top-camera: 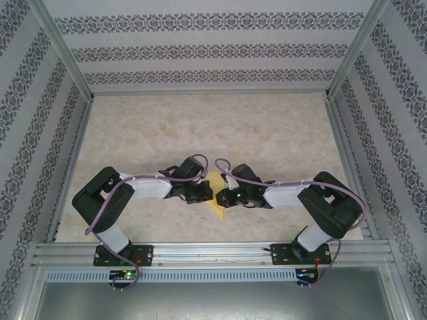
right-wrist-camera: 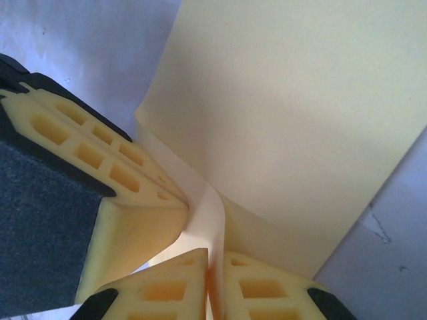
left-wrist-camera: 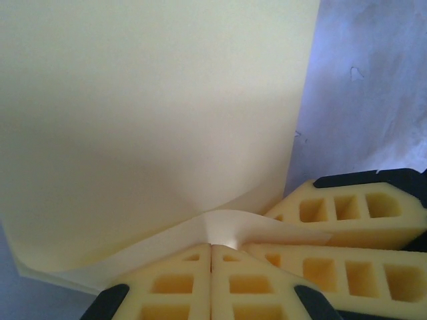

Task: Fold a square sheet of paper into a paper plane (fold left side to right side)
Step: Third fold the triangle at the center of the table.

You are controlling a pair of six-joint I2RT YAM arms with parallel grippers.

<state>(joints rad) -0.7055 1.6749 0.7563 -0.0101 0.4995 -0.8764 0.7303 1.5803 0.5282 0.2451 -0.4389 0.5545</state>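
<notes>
Tearing looks like the main hazard: the left end effector (left-wrist-camera: 211, 250) is clamped shut on a lifted, curling edge of the square sheet of paper (left-wrist-camera: 153, 113). The right end effector (right-wrist-camera: 212, 259) is still slightly open around that same raised edge just beside it, so any pull in opposing directions would strain one small patch of thin paper. The sheet lies flat at the middle of the surface (top-camera: 200, 127) between the two arms, so an uneven carry across could skew the crease. A shallow bite could also let the edge slip free, and the closely packed fingertips could knock together.
</notes>
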